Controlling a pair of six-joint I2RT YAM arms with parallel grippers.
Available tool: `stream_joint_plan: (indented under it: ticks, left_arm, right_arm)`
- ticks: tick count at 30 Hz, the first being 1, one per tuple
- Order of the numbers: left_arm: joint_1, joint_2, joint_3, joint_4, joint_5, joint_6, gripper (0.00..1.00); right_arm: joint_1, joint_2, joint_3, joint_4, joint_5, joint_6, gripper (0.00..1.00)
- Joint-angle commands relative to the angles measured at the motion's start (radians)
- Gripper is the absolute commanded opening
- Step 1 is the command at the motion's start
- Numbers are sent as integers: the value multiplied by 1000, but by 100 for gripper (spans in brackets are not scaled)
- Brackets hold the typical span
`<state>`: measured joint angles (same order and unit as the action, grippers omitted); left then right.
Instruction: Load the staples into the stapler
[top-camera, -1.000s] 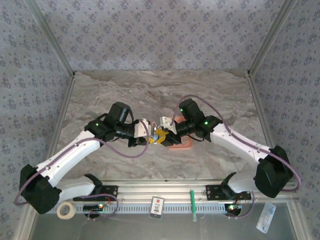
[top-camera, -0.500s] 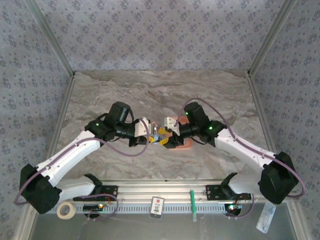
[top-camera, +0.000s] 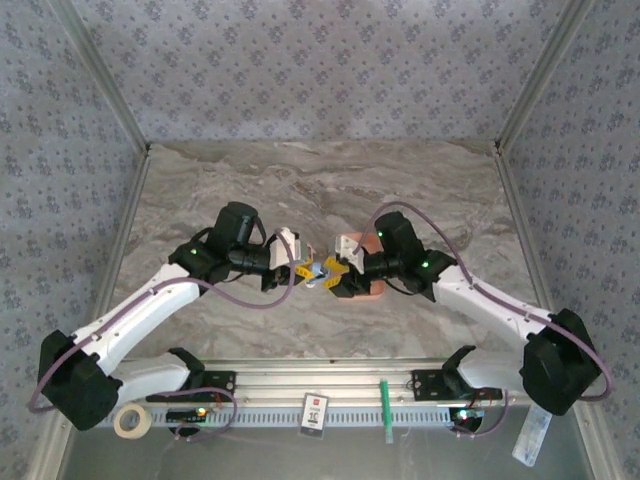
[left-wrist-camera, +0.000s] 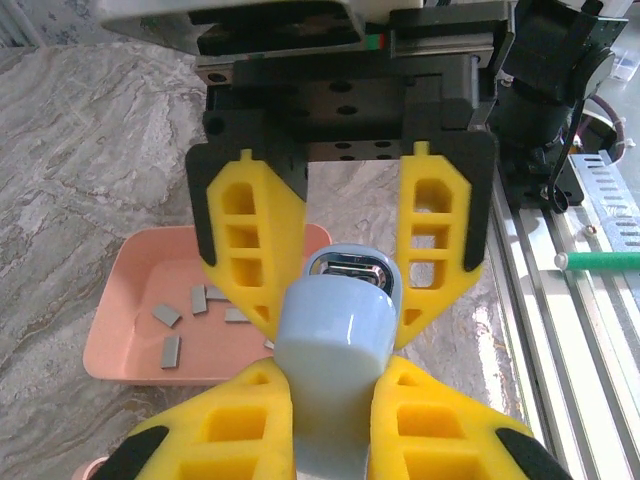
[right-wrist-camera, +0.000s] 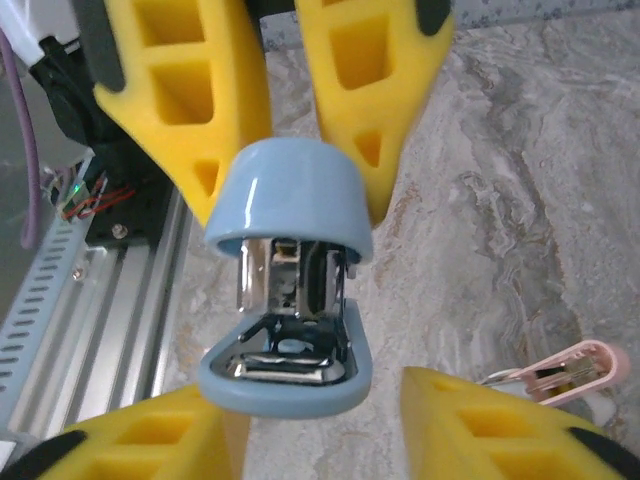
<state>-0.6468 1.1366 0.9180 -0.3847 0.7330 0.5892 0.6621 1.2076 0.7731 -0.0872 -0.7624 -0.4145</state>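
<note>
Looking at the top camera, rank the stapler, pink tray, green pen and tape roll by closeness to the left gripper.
1. Stapler, held in the left gripper, centre.
2. Pink tray, just to the right.
3. Green pen, on the near rail.
4. Tape roll, near-left corner.

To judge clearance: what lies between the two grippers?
The stapler, clamped in the left gripper, its free end between the right gripper's open fingers; left wrist view.
</note>
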Motion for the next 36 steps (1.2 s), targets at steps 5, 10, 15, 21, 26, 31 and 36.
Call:
stream_joint_plan:
  ticks: [5, 10, 15, 21, 26, 31, 36]
  left_arm:
    - [8, -18, -15, 29, 39, -11, 0]
    - [7, -19, -16, 38, 43, -19, 0]
    - [9, -21, -15, 47, 49, -26, 0]
    - [8, -26, -18, 58, 51, -37, 0]
    - [8, -30, -17, 63, 53, -43, 0]
    - [8, -30, -15, 66, 54, -45, 0]
    - [9, -31, -14, 69, 54, -48, 1]
  right_arm:
    - [2, -69, -26, 96, 4, 67, 51]
    - [5, -75, -29, 135, 0, 93, 49]
    - [8, -66, -25, 133, 3, 89, 45]
    - [9, -67, -24, 128, 8, 83, 31]
    - [11, -66, -25, 123, 23, 75, 47]
    - [10, -66, -20, 124, 22, 70, 42]
    - [8, -65, -15, 112, 13, 62, 29]
